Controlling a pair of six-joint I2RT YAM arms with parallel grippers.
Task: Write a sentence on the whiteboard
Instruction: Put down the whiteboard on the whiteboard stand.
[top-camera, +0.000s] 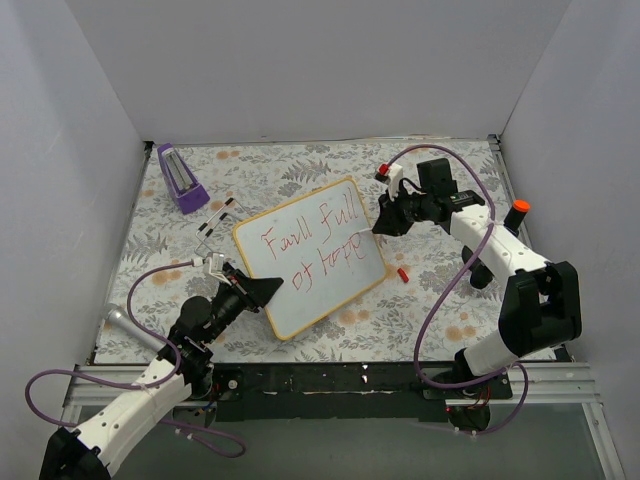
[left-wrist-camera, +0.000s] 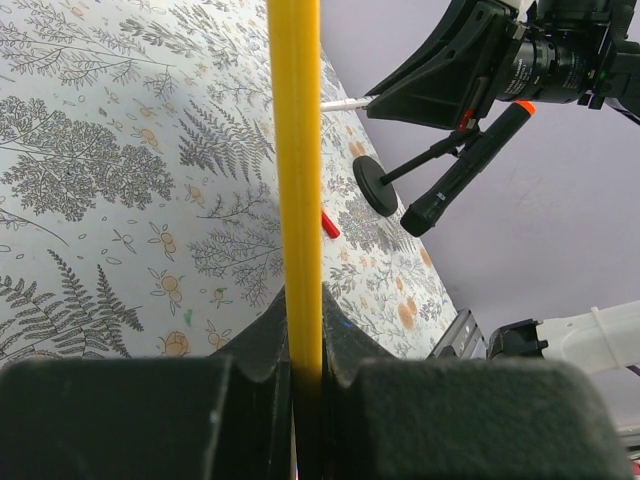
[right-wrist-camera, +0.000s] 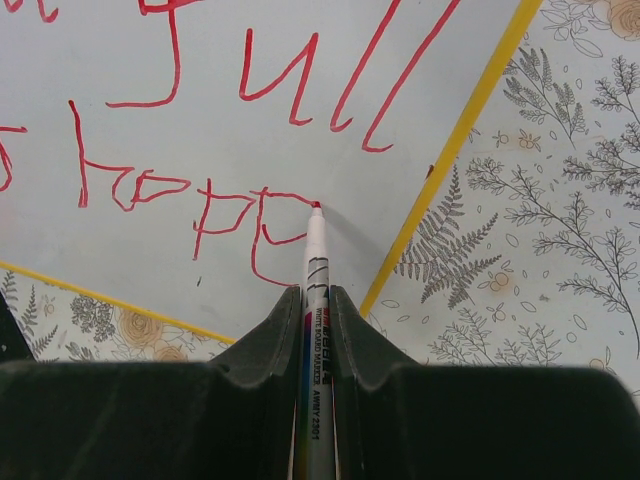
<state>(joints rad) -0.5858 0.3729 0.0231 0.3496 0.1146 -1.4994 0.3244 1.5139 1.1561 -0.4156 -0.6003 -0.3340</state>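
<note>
"White walls (top-camera: 300, 60) stand on three sides. What is the surface?"

"A cloth (top-camera: 440, 300) printed with grey ferns and orange flowers. A purple block (top-camera: 180, 178) sits at its far left corner. A small red piece (top-camera: 402, 273) lies just beside the whiteboard (top-camera: 295, 300)."

"What is hard to see?"

"The left wrist view shows the board only edge-on, as a yellow strip. The right wrist view cuts off most of the writing."

"And the board itself?"

"It is held askew above the middle of the cloth, white with a yellow frame. The sentence (top-camera: 318, 240), red and in two lines, reads roughly 'Faull full of hope'. The left gripper (top-camera: 262, 292) is clamped on the board's near left edge. The right gripper (top-camera: 385, 222) pinches a marker (right-wrist-camera: 316, 260), its tip at the last letter."
</note>
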